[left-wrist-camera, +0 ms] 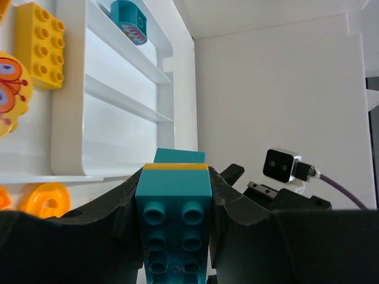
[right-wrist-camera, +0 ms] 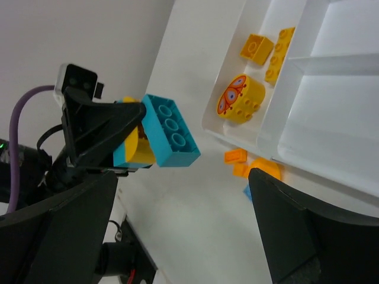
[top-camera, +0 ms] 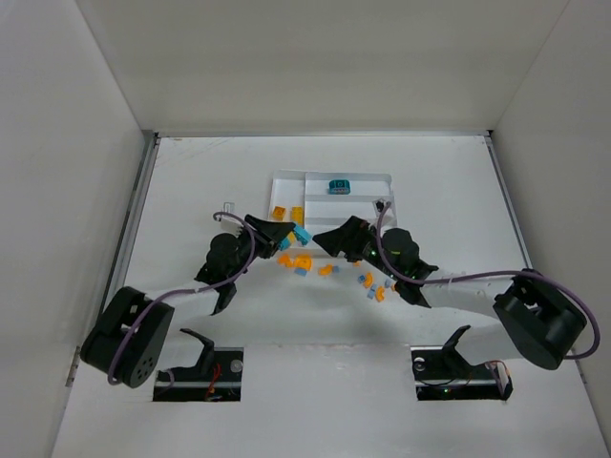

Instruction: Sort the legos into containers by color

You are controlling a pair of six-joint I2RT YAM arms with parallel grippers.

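Observation:
My left gripper (top-camera: 292, 235) (left-wrist-camera: 176, 177) is shut on a teal lego (left-wrist-camera: 174, 207) (top-camera: 302, 235) (right-wrist-camera: 172, 131) that has a yellow layer (left-wrist-camera: 176, 167) and more teal under it. It hangs just in front of the white tray's containers (top-camera: 315, 174) (left-wrist-camera: 68, 118) (right-wrist-camera: 275, 112). My right gripper (top-camera: 325, 244) (right-wrist-camera: 183, 236) stands open beside it, apart from the held stack, with nothing between its fingers. The narrow container holds a yellow brick (left-wrist-camera: 40, 44) (right-wrist-camera: 279, 53), an orange brick (right-wrist-camera: 256, 47) and a round yellow butterfly piece (right-wrist-camera: 240, 97). A teal round piece (top-camera: 338, 185) (left-wrist-camera: 129, 21) lies in a long container.
Loose orange and light blue legos (top-camera: 298, 260) (top-camera: 372, 286) lie on the table in front of the tray, more under the right arm. An orange ring piece (left-wrist-camera: 50, 201) (right-wrist-camera: 263, 168) sits by the tray's near edge. White walls enclose the table.

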